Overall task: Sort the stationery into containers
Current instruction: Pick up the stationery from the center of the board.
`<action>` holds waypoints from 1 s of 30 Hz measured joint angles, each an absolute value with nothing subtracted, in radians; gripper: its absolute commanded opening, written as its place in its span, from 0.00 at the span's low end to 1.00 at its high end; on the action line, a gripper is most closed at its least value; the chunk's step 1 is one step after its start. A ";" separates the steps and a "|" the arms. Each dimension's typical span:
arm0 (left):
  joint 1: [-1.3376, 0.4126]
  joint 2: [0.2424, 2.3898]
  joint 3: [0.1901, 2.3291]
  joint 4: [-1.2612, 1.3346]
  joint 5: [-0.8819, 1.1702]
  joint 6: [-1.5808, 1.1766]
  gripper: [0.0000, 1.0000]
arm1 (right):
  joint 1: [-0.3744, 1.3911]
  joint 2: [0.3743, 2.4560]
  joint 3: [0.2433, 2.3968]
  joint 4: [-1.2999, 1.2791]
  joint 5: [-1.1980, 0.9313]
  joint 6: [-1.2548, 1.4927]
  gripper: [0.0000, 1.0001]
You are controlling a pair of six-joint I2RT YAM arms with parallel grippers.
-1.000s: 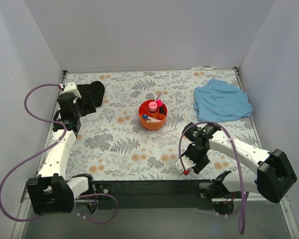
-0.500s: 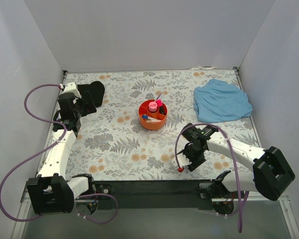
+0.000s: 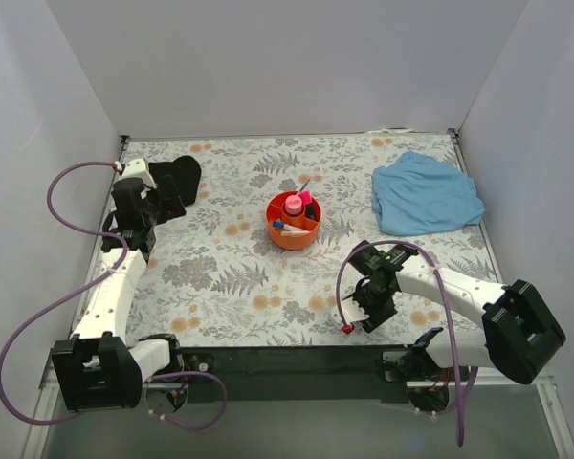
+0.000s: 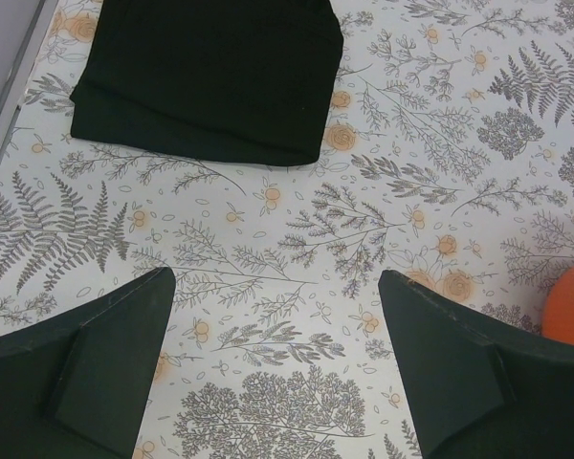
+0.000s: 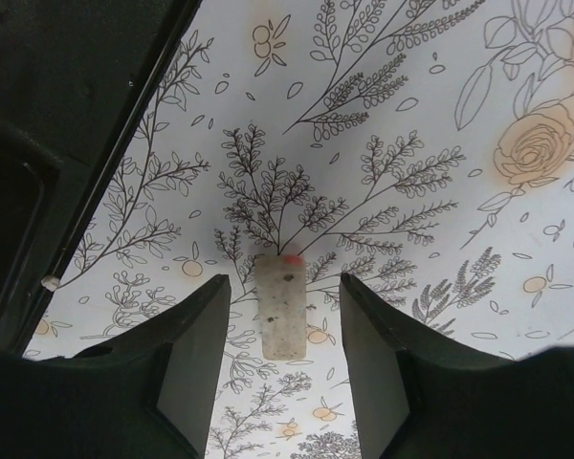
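Note:
A beige eraser (image 5: 280,306) with a red far end lies flat on the floral table, near the front edge (image 3: 347,326). My right gripper (image 5: 285,283) is low over it and open, one finger on each side, with a gap between each finger and the eraser. The round orange tray (image 3: 285,241) stands mid-table and holds a pink bottle (image 3: 293,206) and some pens. Its rim (image 4: 572,306) shows at the right edge of the left wrist view. My left gripper (image 4: 275,277) hangs wide open over bare table at the far left (image 3: 158,206), holding nothing.
A black cloth (image 4: 210,72) lies just beyond the left gripper, at the back left (image 3: 177,177). A light blue cloth (image 3: 426,194) is crumpled at the back right. The table's dark front edge (image 5: 67,143) runs close in front of the eraser.
The right gripper has shifted slightly left over the eraser and its jaws have narrowed around it. The left arm has not moved.

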State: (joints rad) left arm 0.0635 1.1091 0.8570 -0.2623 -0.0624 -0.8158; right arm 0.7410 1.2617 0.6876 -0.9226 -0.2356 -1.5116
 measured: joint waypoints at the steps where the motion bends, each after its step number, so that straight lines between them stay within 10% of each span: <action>1: 0.064 1.109 0.857 -0.262 -0.062 -0.815 0.89 | 0.741 1.266 0.684 -0.922 -0.234 -1.506 0.54; 6: 0.064 1.113 0.857 -0.262 -0.059 -0.816 0.89 | 0.741 1.287 0.671 -0.909 -0.231 -1.475 0.46; 14: 0.064 1.127 0.857 -0.263 -0.047 -0.820 0.89 | 0.741 1.318 0.680 -0.864 -0.221 -1.387 0.01; 20: 0.064 1.127 0.857 -0.262 -0.041 -0.827 0.89 | 0.741 1.339 0.805 -0.912 -0.177 -1.316 0.01; 30: 0.064 1.114 0.857 -0.264 -0.036 -0.817 0.89 | 0.734 1.695 1.777 -0.906 -0.282 -1.025 0.01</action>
State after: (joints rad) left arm 0.0639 1.1145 0.8574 -0.2638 -0.0360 -0.8169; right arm 0.7341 1.6947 1.7767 -0.9058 -0.2817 -1.0252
